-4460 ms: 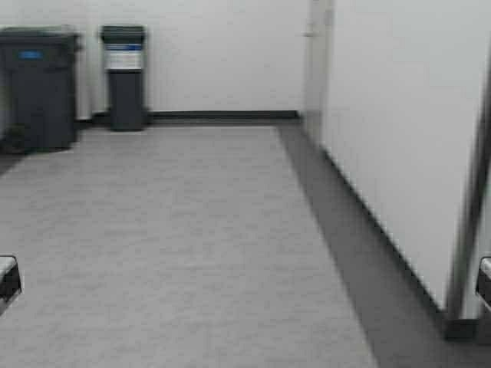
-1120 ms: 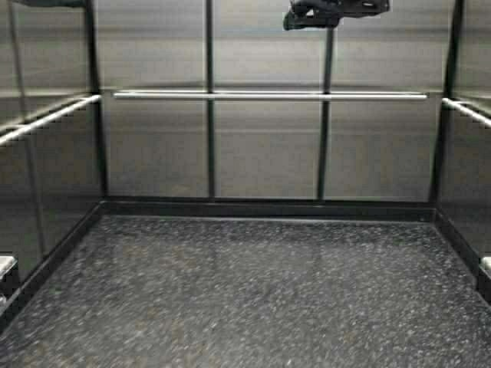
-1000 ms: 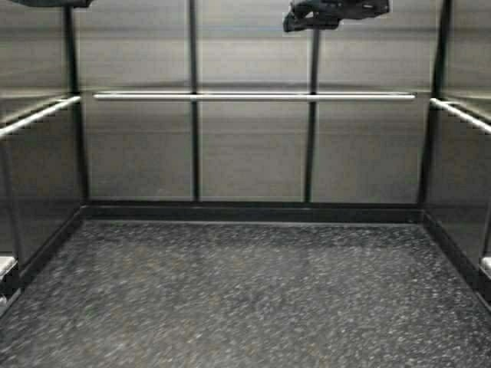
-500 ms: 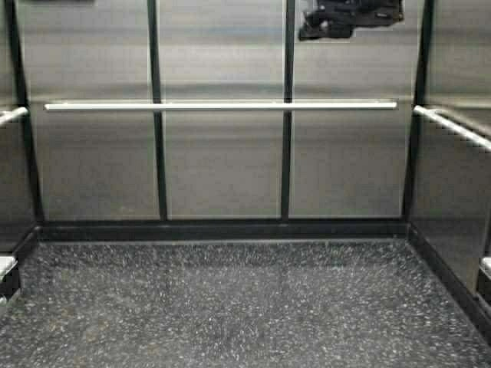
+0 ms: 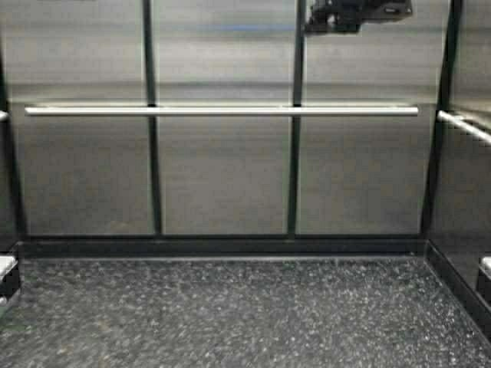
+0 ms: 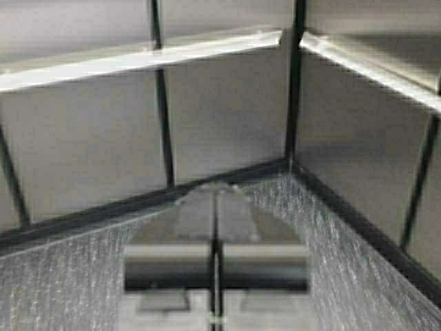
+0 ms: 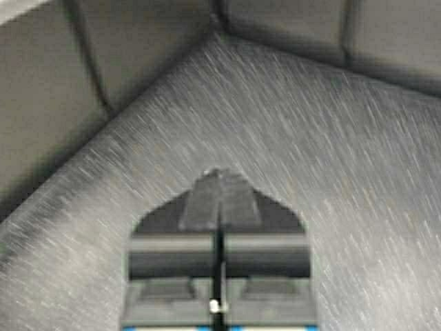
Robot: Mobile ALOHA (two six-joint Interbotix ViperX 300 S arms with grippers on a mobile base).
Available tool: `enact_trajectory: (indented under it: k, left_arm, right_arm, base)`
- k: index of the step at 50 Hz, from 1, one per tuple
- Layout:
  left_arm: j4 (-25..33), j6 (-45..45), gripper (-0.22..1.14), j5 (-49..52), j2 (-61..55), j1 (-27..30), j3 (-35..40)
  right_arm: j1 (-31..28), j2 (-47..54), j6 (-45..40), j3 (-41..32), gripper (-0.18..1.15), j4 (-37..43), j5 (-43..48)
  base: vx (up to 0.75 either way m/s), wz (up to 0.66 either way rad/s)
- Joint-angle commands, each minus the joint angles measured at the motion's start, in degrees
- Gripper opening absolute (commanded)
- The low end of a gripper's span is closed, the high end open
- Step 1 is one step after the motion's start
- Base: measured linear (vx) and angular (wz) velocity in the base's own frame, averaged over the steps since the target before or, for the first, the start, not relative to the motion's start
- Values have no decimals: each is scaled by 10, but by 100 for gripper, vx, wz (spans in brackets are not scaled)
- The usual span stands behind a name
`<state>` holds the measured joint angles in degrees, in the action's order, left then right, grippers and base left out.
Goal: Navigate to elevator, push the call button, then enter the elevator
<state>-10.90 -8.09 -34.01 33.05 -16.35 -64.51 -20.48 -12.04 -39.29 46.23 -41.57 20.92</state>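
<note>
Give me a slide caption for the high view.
Inside the elevator: steel back wall, handrail, speckled floor.

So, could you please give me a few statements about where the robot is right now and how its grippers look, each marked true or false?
1. The robot faces the steel back wall of the elevator. True.
2. A handrail runs level across that wall. True.
3. The floor is plain pale grey. False: it is dark and speckled with white.
4. The left gripper is open wide. False: in the left wrist view its fingers meet, with nothing between them.
5. The right gripper is shut and points down at the floor. True.
6. Two bins stand against the back wall. False: no bins are in view.
</note>
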Motion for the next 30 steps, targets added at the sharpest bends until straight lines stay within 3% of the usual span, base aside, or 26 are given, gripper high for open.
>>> enact_trajectory:
  k: [1,19,30]
  left_arm:
    - [-4,-1,3,-6,13,-6,13]
    - [-4,20,2,-6,-36,-7,6]
    - [-5,18,3,-6,-38,-9,11]
  right_arm:
    - [-1,-11,1,-12,6,2,4]
    - [-6,30,2,-12,6,2,4]
    - [-8,31,0,-28,6,4,17]
  base:
    - [44,-15]
    - [53,-20]
    - [46,0]
